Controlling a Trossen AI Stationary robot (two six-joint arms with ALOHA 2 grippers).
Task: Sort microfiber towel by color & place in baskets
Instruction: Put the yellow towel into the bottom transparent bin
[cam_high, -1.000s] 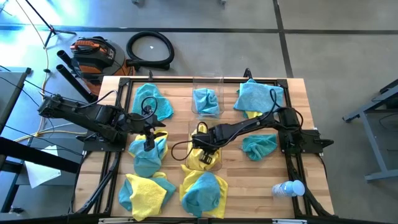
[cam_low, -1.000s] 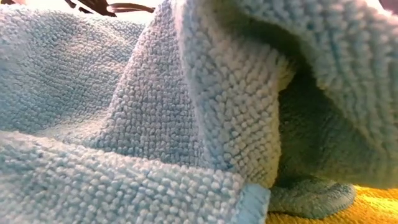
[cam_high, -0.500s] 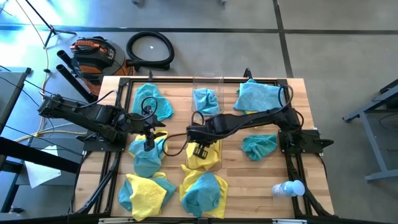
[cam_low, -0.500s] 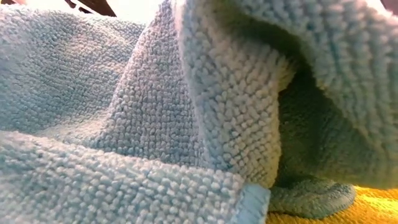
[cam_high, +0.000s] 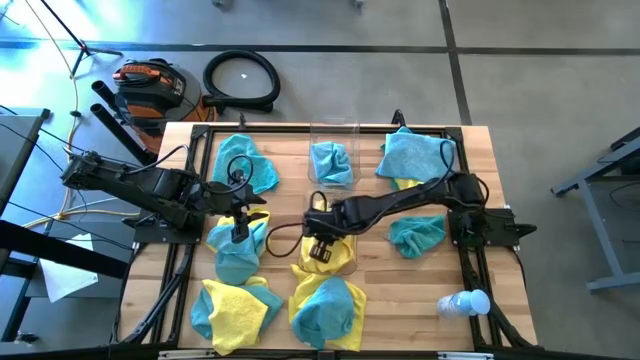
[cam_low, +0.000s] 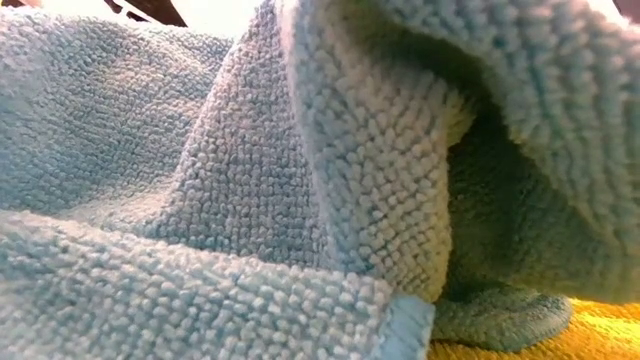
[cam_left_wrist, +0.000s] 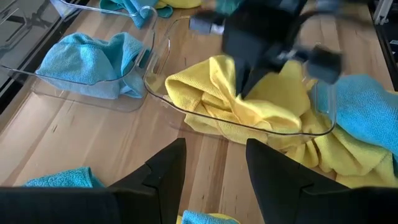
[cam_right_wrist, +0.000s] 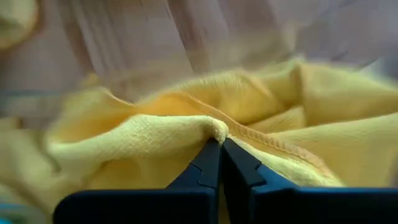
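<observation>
Low view is blocked: a teal towel (cam_low: 250, 180) lies right against the lens, with a yellow edge under it. Near edge of the bench (cam_high: 400, 300): two mixed teal-and-yellow heaps (cam_high: 228, 308) (cam_high: 328, 305) and a white plastic bottle (cam_high: 466, 302) lying at the near right corner; any label on it is too small to read. Mid bench: right hand (cam_high: 318, 248) is down in the near basket (cam_left_wrist: 249, 127), fingers pressed together, pinching a fold of the yellow towel (cam_right_wrist: 186, 134) inside. Left hand (cam_left_wrist: 211, 168) hovers, fingers spread, over a teal-and-yellow pile (cam_high: 238, 245), left of that basket. One loose teal towel (cam_high: 418, 235) lies to the right. Far row: teal towel (cam_high: 245, 162), far basket (cam_high: 333, 150) holding teal towel, teal-over-yellow pile (cam_high: 415, 155). Baskets counted: two. On the floor beyond: a coiled black hose (cam_high: 241, 78) and an orange-and-black unit (cam_high: 148, 82).
</observation>
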